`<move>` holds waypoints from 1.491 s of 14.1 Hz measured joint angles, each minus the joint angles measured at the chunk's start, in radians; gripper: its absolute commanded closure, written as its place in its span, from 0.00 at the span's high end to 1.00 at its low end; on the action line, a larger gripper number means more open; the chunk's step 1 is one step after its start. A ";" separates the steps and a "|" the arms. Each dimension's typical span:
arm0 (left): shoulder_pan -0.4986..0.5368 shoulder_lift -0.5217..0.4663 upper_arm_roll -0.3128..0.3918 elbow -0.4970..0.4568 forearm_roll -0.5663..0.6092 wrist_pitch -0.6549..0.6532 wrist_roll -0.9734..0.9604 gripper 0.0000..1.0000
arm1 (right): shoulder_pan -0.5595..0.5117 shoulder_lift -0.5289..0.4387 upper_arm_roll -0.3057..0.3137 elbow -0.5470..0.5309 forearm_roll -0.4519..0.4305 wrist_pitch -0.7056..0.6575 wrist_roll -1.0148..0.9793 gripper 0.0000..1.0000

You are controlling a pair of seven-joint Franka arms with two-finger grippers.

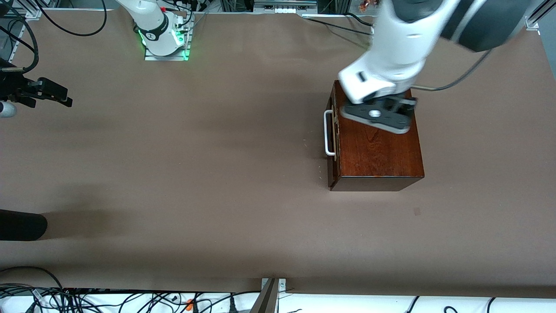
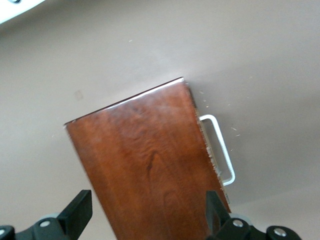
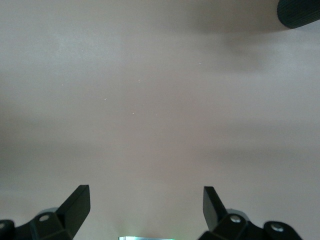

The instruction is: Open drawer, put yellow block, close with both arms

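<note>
1. Nearest the front camera: bare brown table [image 1: 217, 243]; no yellow block visible in any view, so its place cannot be told.
2. Next: dark wooden box [image 1: 378, 150] toward the left arm's end, drawer [image 1: 333, 134] apparently shut, white handle [image 1: 329, 132] running near-to-far and facing the right arm's end.
3. Over the box top: left gripper [image 2: 147, 212], fingers [image 2: 80, 207] spread wide, holding nothing; closer arm by far, handle just off the box edge beneath.
4. Right gripper [image 3: 145, 205] well apart at the right arm's end, over bare table, jaws wide, waiting.
5. Nothing blocking the handle.
</note>
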 measured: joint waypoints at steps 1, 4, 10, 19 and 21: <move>0.030 -0.017 0.000 -0.004 -0.003 -0.018 0.000 1.00 | 0.000 0.000 0.000 0.000 0.000 0.000 0.000 1.00; 0.144 -0.067 0.006 -0.033 -0.069 -0.038 -0.004 1.00 | 0.000 0.000 0.000 0.000 0.000 0.000 0.000 1.00; 0.095 -0.190 0.331 -0.169 -0.214 -0.035 0.049 1.00 | 0.000 0.000 0.000 0.000 0.000 0.000 0.000 1.00; 0.026 -0.423 0.485 -0.504 -0.230 0.147 0.138 1.00 | 0.000 0.000 0.000 0.000 0.000 0.000 0.000 1.00; 0.026 -0.424 0.498 -0.508 -0.230 0.149 0.160 1.00 | 0.000 0.000 0.000 0.000 0.000 0.000 0.000 1.00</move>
